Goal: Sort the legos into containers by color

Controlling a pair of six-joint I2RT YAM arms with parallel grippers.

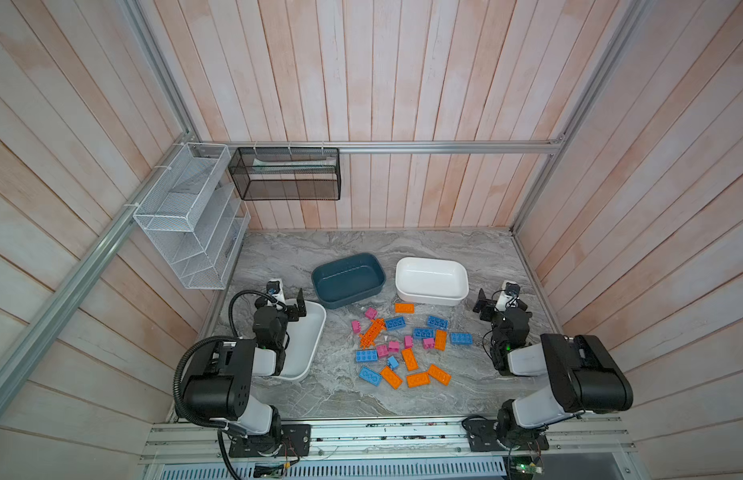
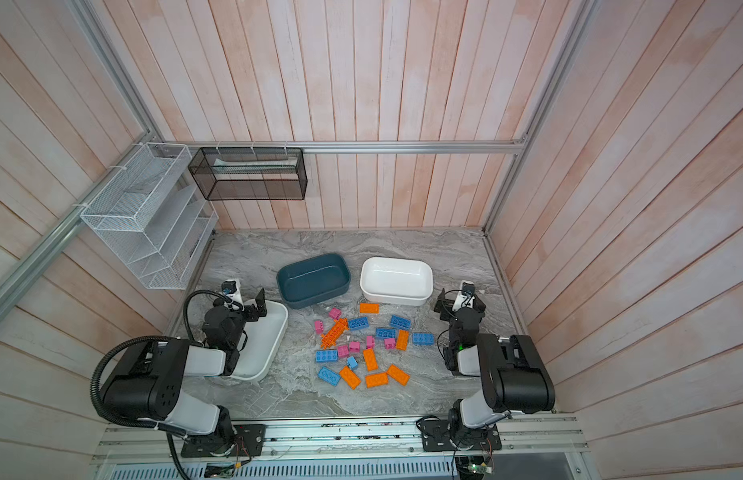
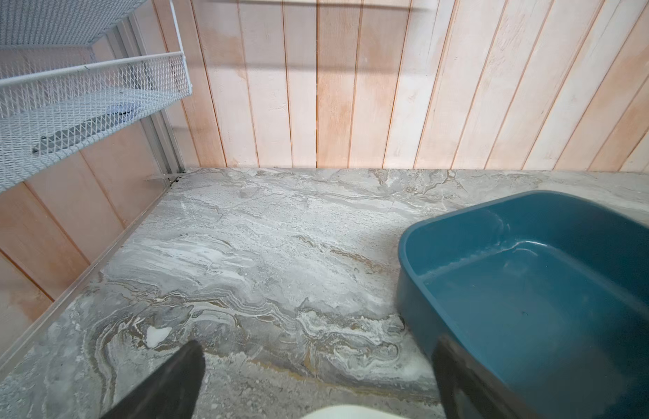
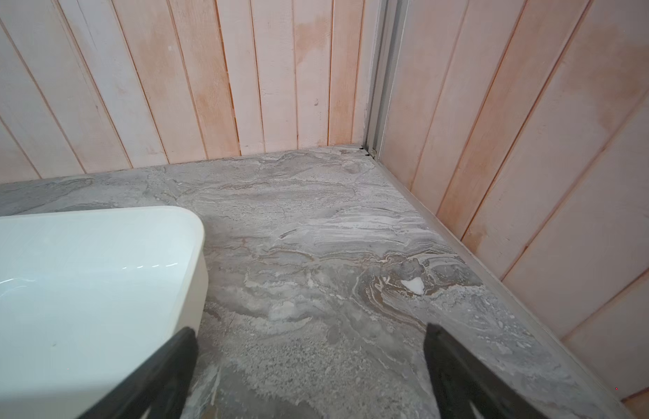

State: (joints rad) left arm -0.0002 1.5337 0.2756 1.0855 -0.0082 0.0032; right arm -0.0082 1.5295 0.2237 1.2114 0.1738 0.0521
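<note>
**Bricks loose on the table, both grippers spread wide.**

In both top views the legos (image 1: pixel 409 359) lie scattered on the marble table (image 1: pixel 444 399) just below centre frame, with orange, blue and pink mixed. The teal tub (image 1: pixel 348 282) and a white tub (image 1: pixel 431 280) sit side by side just above them. A second white tub (image 1: pixel 307 345) lies to their left, partly under the left arm. The left gripper (image 3: pixel 317 344) hangs over that tub's upper end, jaws wide and gripping nothing. The right gripper (image 4: pixel 308 331), equally wide and empty, sits just right of the upper white tub.
</note>
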